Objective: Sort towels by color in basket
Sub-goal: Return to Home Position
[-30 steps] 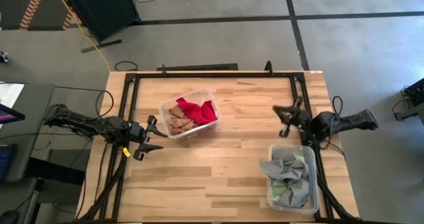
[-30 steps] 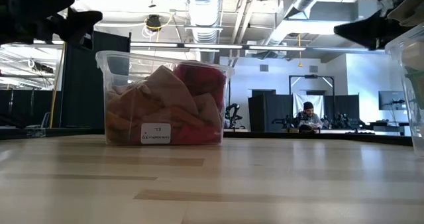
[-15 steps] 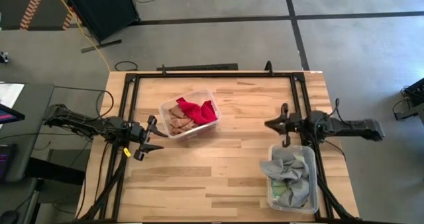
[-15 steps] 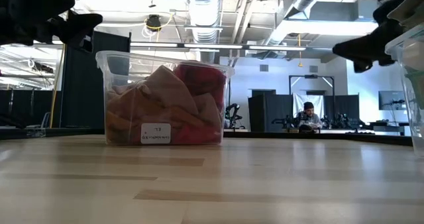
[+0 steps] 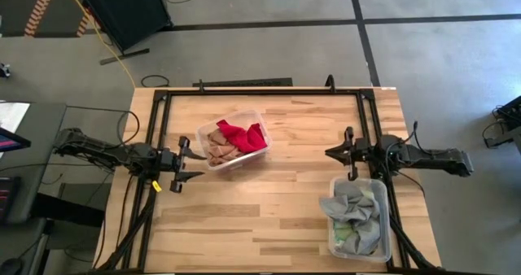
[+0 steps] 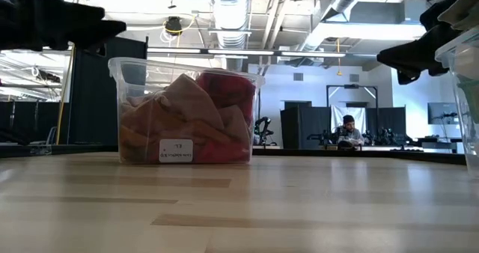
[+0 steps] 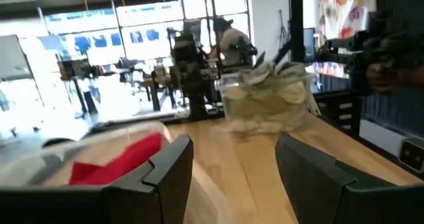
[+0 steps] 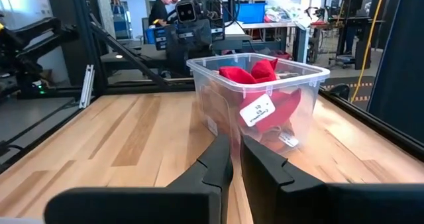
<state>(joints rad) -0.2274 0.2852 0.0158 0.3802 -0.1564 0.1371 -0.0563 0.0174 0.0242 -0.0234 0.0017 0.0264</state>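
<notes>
A clear bin point(image 5: 234, 139) at the table's middle holds a red towel point(image 5: 242, 134) and tan-brown and rust-orange towels point(image 5: 218, 147). It also shows in the low view point(image 6: 183, 118). A second clear bin point(image 5: 359, 219) at the near right holds grey and pale green towels point(image 5: 354, 214). My left gripper point(image 5: 192, 166) hovers open just left of the red bin and points at it, with nothing between its fingers point(image 7: 165, 168). My right gripper point(image 5: 332, 154) hovers shut above the table, beyond the grey bin, and points toward the red bin point(image 8: 258, 98).
Black frame rails point(image 5: 160, 120) run along the table's left, far and right sides. Bare wood point(image 5: 269, 202) lies between the two bins. A person sits far off in the room behind point(image 6: 348, 131).
My right gripper has swung from pointing slantwise at the far side to pointing straight toward the table's left edge. It has also rolled and sunk a little. My left gripper has rolled slightly in place. The towels and the bins have kept still.
</notes>
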